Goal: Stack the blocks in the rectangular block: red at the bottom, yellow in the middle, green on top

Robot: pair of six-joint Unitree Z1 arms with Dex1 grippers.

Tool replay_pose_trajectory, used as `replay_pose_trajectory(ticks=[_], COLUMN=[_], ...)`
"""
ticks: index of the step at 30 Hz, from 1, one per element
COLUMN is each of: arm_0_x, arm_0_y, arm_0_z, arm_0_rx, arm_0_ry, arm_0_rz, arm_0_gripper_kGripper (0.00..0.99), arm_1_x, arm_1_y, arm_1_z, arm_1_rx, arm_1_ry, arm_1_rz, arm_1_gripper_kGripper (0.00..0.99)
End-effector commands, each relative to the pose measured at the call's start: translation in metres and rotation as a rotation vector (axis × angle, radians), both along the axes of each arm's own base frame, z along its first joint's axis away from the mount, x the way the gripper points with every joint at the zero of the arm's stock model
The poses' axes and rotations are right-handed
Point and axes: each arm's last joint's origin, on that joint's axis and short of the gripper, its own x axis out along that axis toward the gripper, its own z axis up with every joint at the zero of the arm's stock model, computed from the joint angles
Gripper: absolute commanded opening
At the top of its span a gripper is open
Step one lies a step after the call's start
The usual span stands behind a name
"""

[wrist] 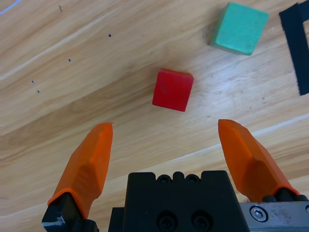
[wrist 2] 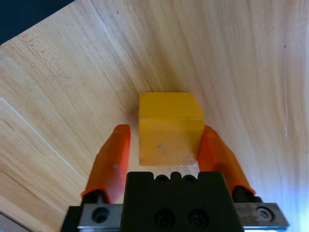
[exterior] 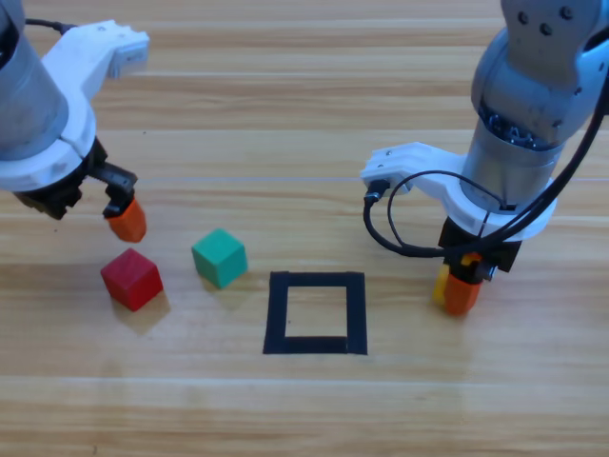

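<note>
One yellow cube (wrist 2: 169, 128) sits between the right end effector's (wrist 2: 164, 145) jaws.

I find no legible text, label, brand, number or sign on any surface in the three views I monitor.

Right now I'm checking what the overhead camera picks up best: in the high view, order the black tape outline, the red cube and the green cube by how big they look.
1. Black tape outline, clearly largest.
2. Red cube and green cube: they look alike in size, so I won't rank them.
</note>
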Motion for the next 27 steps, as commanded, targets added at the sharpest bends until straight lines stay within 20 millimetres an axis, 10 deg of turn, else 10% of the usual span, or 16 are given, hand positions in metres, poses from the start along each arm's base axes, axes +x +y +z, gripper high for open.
replay_pose_trajectory(ticks=[1,13,27], arm_0_x=[0.017,0.035,0.050], arm_0_y=[0.009,-0.004,-0.013], arm_0_z=[-0.029,-0.068,-0.089], arm_0_rx=[0.072,0.100,0.102], arm_0_ry=[0.106,0.205,0.225], arm_0_rz=[-0.002,-0.011,-0.014], arm_0_gripper_kGripper=[0.933,0.933,0.933], arm_1_x=[0.009,-0.018,-0.029], arm_1_y=[-0.005,-0.035,-0.043], arm_1_z=[-0.031,0.055,0.067], arm_1_rx=[-0.054,0.023,0.046], arm_1_ry=[0.083,0.000,0.008], arm_1_rz=[-0.016,-0.044,-0.058], arm_1_gripper_kGripper=[0.000,0.000,0.000])
